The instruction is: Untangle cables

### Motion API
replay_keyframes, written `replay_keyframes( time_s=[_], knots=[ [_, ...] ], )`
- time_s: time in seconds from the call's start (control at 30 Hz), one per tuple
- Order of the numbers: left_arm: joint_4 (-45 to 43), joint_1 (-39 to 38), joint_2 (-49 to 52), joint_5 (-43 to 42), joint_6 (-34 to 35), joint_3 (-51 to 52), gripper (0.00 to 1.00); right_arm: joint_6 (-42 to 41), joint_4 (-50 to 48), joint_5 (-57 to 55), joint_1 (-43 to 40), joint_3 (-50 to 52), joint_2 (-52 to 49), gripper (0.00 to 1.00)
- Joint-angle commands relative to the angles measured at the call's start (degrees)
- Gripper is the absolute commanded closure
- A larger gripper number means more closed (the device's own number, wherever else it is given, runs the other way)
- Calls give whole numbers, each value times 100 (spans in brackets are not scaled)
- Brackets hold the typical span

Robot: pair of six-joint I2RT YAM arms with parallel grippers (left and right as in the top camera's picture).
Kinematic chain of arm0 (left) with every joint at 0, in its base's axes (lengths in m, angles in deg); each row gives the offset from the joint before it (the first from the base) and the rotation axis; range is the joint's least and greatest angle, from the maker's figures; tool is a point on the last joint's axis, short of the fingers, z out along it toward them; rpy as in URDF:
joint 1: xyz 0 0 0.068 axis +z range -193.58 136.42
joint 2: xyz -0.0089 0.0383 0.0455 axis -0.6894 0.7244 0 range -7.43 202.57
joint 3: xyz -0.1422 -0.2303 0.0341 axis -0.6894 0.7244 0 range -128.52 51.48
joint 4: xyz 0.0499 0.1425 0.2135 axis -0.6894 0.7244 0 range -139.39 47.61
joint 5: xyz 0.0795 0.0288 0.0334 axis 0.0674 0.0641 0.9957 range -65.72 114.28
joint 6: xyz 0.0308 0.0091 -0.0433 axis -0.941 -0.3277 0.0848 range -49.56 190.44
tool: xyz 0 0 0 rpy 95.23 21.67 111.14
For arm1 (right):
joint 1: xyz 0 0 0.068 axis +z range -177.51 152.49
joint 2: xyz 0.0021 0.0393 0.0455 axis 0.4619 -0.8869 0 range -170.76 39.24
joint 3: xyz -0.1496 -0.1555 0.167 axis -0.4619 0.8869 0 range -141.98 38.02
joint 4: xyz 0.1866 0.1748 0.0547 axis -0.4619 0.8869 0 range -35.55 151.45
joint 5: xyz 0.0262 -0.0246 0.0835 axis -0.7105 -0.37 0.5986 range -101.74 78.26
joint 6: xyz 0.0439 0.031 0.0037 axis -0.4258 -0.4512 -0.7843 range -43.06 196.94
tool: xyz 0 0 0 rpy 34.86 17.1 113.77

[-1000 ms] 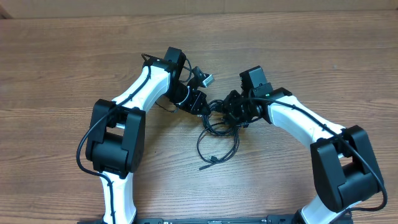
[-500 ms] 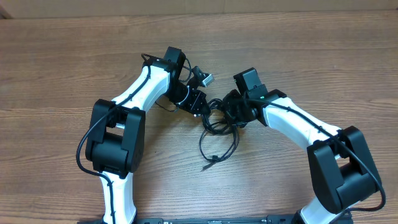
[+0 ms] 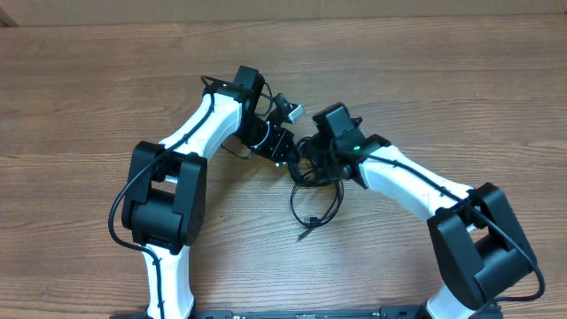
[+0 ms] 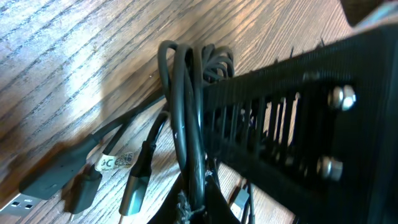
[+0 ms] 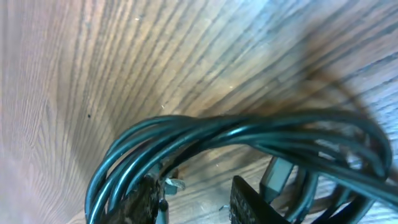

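Note:
The cables (image 3: 326, 210) lie as a black tangle at the table's middle, one loop trailing toward me and ending in a small plug (image 3: 302, 236). My left gripper (image 3: 285, 149) is shut on a cable strand (image 4: 184, 118), pinched between its tips (image 4: 194, 202). Several plug ends (image 4: 134, 186) lie on the wood beside it. My right gripper (image 3: 313, 164) sits right against the tangle, close to the left one. In the right wrist view its fingers (image 5: 249, 202) stand apart with bare wood between them, and a bundle of cables (image 5: 217, 127) arches over and around the left finger.
The wooden table (image 3: 461, 80) stretches wide on all sides of the tangle. Both white arms reach inward from their black bases (image 3: 164, 199) near the front edge. The right gripper's black body (image 4: 298, 118) fills the right half of the left wrist view.
My right arm has swung left, closing in on the left gripper and the tangle. The trailing loop and its plug shifted slightly right. The left arm has stayed put.

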Motion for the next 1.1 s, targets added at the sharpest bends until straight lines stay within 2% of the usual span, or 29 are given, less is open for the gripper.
replay_keyframes(
  time_s=[0.0, 0.17, 0.5, 0.77, 0.8, 0.83, 0.9, 1.07],
  knots=[
    [37, -22, 15, -199, -105, -103, 96, -328, -140, -975, 264, 31, 57, 64],
    [39, -22, 15, -199, -105, -103, 96, -667, -197, -1270, 367, 31, -46, 64],
    [39, -22, 15, -197, -107, -103, 96, -660, -723, -1279, 382, 31, -391, 57],
    [39, -22, 15, -195, -109, -103, 96, -656, -697, -1279, 389, 55, -409, 58],
    [39, -22, 17, -195, -109, -103, 96, -658, -699, -1279, 387, 83, -409, 59],
    [39, -22, 15, -192, -109, -103, 96, -658, -695, -1276, 387, 116, -409, 65],
    [42, -22, 17, -192, -109, -103, 96, -658, -695, -1276, 387, 216, -409, 71],
    [42, -22, 17, -192, -109, -103, 96, -656, -566, -1250, 387, 299, -409, 78]
  ],
)
